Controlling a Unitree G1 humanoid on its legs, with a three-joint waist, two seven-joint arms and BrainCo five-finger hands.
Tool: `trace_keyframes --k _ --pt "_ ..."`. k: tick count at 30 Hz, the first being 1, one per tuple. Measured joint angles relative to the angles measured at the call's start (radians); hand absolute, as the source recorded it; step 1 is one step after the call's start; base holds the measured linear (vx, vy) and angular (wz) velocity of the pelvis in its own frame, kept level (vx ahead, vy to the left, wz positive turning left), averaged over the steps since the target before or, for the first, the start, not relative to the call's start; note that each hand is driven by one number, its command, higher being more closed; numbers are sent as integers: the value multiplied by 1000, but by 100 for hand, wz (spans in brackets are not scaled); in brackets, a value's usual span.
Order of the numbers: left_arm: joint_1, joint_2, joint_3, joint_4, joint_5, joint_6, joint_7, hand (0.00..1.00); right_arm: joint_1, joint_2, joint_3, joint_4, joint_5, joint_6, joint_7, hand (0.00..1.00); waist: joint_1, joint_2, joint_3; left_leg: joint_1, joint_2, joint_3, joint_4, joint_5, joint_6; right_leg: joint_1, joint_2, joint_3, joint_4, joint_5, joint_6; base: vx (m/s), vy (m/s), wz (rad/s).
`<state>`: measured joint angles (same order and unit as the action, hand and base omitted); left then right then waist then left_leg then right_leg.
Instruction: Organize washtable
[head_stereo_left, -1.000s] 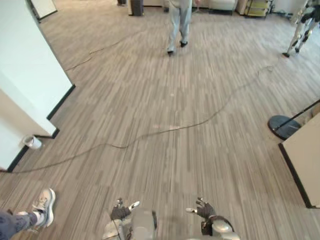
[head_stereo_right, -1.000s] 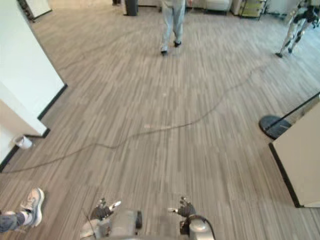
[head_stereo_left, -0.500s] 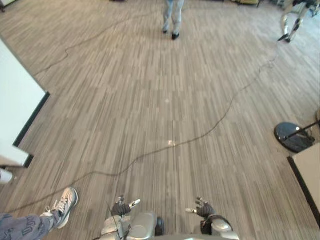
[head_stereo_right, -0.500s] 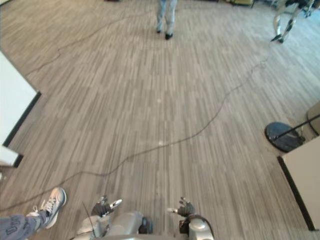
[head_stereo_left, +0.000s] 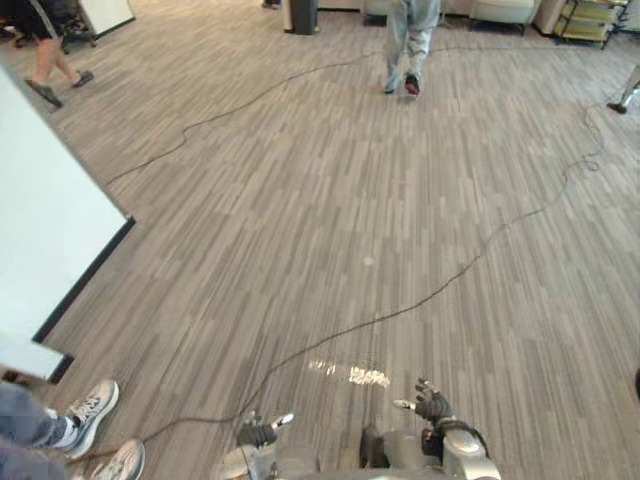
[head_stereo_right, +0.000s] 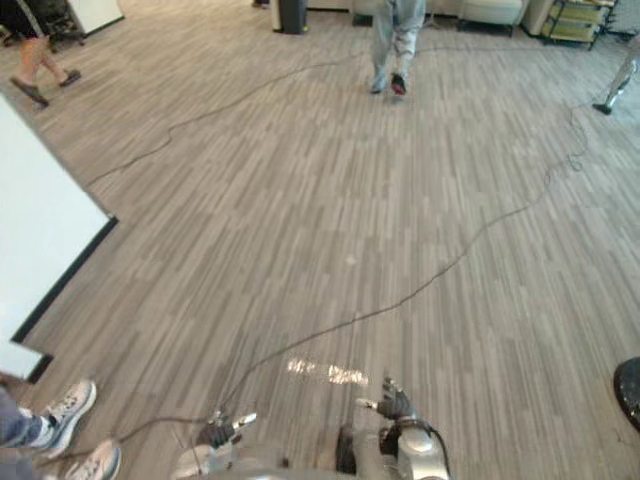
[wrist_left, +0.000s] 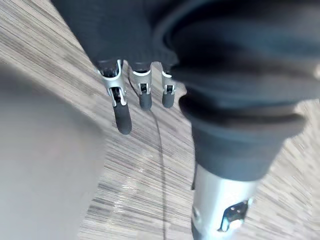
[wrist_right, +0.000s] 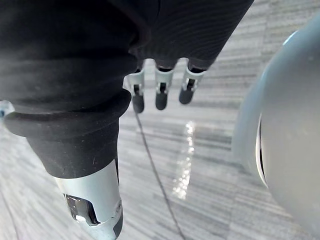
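Left hand (head_stereo_left: 258, 432) and right hand (head_stereo_left: 432, 404) are hanging slack-fingered, carrying nothing; a person's sneakers (head_stereo_left: 88, 408) are standing near on the left, so I'd say any turn that way is risking a clip.

The far person (head_stereo_left: 422, 25) is cut off above the thighs

Light: bright and even, coming from overhead. The floor (head_stereo_left: 380, 200) is lit alike from near to far.
Glare: one white glare patch (head_stereo_left: 350, 375) on the near floor, just ahead of the robot hands. It shows as a pale streak in the right wrist view.
Shadows: soft and short under the far person's shoes (head_stereo_left: 405, 85).
The white panel (head_stereo_left: 50, 220) on the left reads very bright and flat.
Wrist views: the covers of the left robot hand (wrist_left: 121, 117) and right robot hand (wrist_right: 161, 97) are near black against the pale floor.
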<state>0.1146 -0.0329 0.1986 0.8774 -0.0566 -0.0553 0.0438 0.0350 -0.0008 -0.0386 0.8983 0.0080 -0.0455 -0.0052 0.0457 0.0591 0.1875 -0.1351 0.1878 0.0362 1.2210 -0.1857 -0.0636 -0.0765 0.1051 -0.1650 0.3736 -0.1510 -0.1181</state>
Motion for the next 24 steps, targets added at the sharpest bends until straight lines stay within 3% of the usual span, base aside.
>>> trace_keyframes --k 1,2,4,6,7,8,10,11,12,15,17,19,20,21,22,24 --pt "4 12 -5 -12 -1 -2 1 0 0 15 22 5 4 7 -1 0 0 -12 -3 -53 -3 15 -49 -14 -1 72 1 23 -60 -2 0 556 -104 -46" --pt "5 16 -8 -26 -1 -7 1 0 0 27 21 18 12 7 -1 0 7 -37 -2 -85 -21 24 -206 -69 -3 113 -1 60 -98 1 6 521 -74 -62" --pt "2 17 -9 -27 -1 -19 1 0 -9 36 18 30 21 10 -2 0 27 -37 0 -103 -80 -41 -512 -103 -1 142 -3 129 -117 -10 27 470 71 -106" --pt "1 7 -10 -24 -1 -29 5 0 -9 39 18 30 21 10 -11 0 28 -31 -2 -114 -126 -155 -719 -83 -18 160 -2 185 -116 -34 59 443 196 -116" --pt "4 6 -12 -19 -2 -31 6 0 3 37 22 30 19 10 -12 0 28 -25 -10 -101 -127 -173 -756 11 4 170 0 224 -107 -60 84 265 178 -104" --pt "8 5 -11 -17 -2 -31 6 0 11 33 29 30 18 10 -12 0 29 -21 -15 -87 -124 -161 -747 39 9 180 0 239 -99 -74 93 326 230 -128" --pt "9 24 -9 -9 -1 -31 4 0 24 37 48 19 -3 5 -11 0 30 -53 -29 -51 -118 -56 -732 -13 42 145 -37 281 12 -115 142 312 232 -117" --pt "8 26 -9 -5 -1 -31 5 0 25 35 46 15 -11 5 -11 0 29 -55 -28 -39 -118 -35 -732 -27 49 122 -43 270 64 -116 145 270 266 -106" --pt "1 31 -9 1 -1 -30 5 0 33 35 47 -7 -22 5 -8 0 29 -62 -25 8 -121 4 -736 -59 72 57 -72 219 240 -104 166 171 208 -66" --pt "-2 41 -10 27 -2 -30 6 0 41 42 48 -18 -32 3 -3 0 25 -66 -23 79 -133 18 -761 -79 89 18 -128 148 374 -130 170 132 125 -16" --pt "1 42 -10 28 -1 -30 5 0 43 47 47 -3 -43 1 5 0 28 -73 -30 136 -130 11 -814 -79 91 19 -173 89 329 -152 168 138 35 17" --pt "7 44 -2 28 -2 -30 5 0 42 50 47 20 -50 -9 5 0 26 -83 -41 143 -130 -7 -830 -81 84 24 -185 84 164 -135 163 147 -41 29" --pt "9 46 4 27 -3 -30 5 0 43 53 48 24 -50 -11 6 0 28 -98 -50 137 -141 -10 -830 -85 76 24 -200 83 81 -73 153 155 -98 21" --pt "12 53 9 27 -4 -32 5 0 43 58 48 33 -50 -9 7 0 33 -118 -60 132 -158 -11 -828 -92 66 21 -220 85 28 -14 171 173 -154 19" --pt "7 49 9 38 -9 -30 9 0 39 55 48 44 -49 -10 6 0 31 -112 -73 133 -151 -26 -821 -99 54 49 -218 76 -1 -29 189 203 -198 28" --pt "11 38 10 58 -12 -30 12 0 40 49 47 54 -49 -14 4 0 22 -88 -86 146 -136 -52 -839 -98 45 86 -203 39 -57 -27 187 181 -177 35"
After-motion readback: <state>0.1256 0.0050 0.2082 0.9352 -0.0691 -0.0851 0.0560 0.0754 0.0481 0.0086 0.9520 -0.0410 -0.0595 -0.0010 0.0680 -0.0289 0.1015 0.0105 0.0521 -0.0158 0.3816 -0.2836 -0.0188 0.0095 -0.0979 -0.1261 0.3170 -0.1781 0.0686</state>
